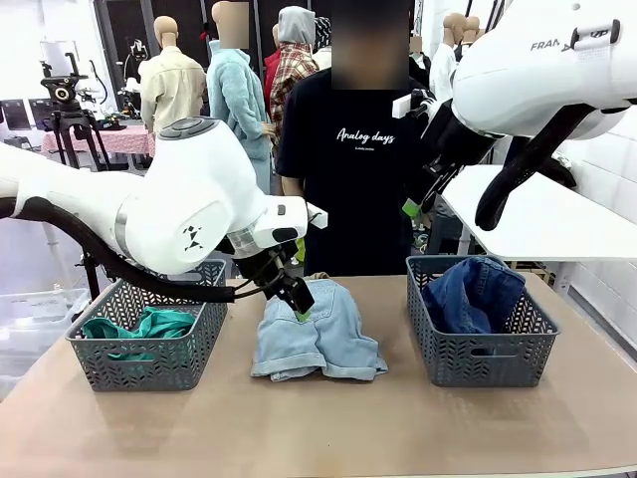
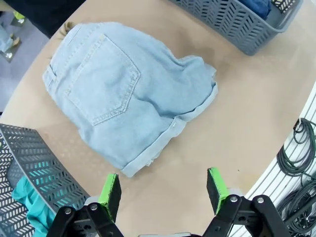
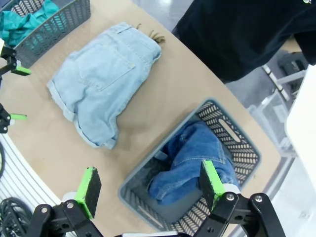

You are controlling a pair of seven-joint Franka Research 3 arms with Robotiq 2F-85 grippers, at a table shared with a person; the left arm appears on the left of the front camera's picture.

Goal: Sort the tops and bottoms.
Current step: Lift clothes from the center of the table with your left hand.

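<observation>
Pale washed-blue denim shorts [image 1: 318, 344] [image 2: 123, 94] [image 3: 101, 81], one of the bottoms, lie flat at the table's middle, back pocket up. My left gripper [image 1: 299, 304] [image 2: 163, 187] hovers open well above their near-left edge, with nothing between its fingers. Dark blue denim shorts [image 1: 476, 294] [image 3: 190, 160] lie crumpled in the right grey basket [image 1: 518, 363] [image 3: 232, 128]. My right gripper [image 3: 150, 182] hangs open high above that basket, holding nothing. A teal-green top [image 1: 144, 327] [image 2: 27, 200] [image 3: 22, 22] lies in the left grey basket [image 1: 149, 368] [image 2: 34, 163].
A person in a black T-shirt [image 1: 353, 169] stands at the table's far edge, behind the pale shorts. Bare tan tabletop [image 1: 318, 428] stretches in front of the baskets. Coiled cables [image 2: 296, 168] lie off the table's near side.
</observation>
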